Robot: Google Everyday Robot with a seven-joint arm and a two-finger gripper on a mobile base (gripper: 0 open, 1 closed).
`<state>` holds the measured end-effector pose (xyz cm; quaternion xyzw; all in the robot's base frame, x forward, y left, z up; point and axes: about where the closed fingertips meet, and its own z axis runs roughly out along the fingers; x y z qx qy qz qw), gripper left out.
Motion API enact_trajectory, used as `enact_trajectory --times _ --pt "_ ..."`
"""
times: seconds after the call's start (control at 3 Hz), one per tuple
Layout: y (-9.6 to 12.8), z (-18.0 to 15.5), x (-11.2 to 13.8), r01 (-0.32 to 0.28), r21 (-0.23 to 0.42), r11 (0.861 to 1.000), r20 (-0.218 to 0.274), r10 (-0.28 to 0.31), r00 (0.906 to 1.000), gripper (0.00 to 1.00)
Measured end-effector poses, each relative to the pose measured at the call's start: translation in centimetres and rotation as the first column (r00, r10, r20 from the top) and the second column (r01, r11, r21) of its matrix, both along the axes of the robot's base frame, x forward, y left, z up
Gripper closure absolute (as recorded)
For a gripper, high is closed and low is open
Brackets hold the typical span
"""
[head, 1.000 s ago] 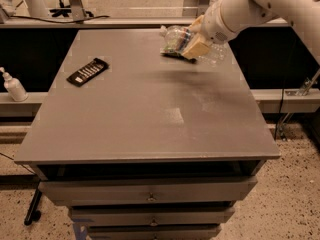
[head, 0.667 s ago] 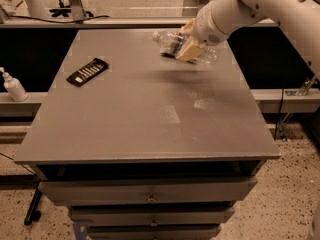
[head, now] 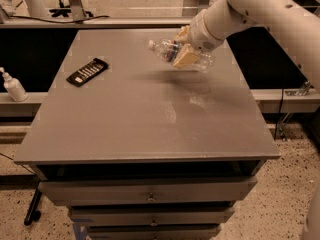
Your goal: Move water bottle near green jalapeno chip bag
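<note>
Water bottle (head: 164,49): clamped in tool (head: 183,48) above far-right tabletop (head: 150,119), long axis near-level, white cap pointing left; green jalapeno chip bag not in view.

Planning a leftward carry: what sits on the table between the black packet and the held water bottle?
Nothing: in the camera view, bare table separates the black packet from the water bottle, which the pincer grips above the table's far right.

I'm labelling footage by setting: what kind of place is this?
Probably a lab or workshop: a grey drawer table on a speckled floor, a pump bottle beside it, and the gripper holding a water bottle above the table's far right.
</note>
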<state>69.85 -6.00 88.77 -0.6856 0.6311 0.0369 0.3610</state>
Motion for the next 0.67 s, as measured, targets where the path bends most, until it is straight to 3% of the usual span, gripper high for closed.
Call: enact_trajectory --times 0.33,0.67 --pt "0.34 -0.82 0.13 -0.009 -0.012 1.000 -0.010 0.009 0.9999 0.13" --pt "0.16 -1.26 0.44 -0.004 -0.019 1.000 -0.015 0.003 0.9999 0.00"
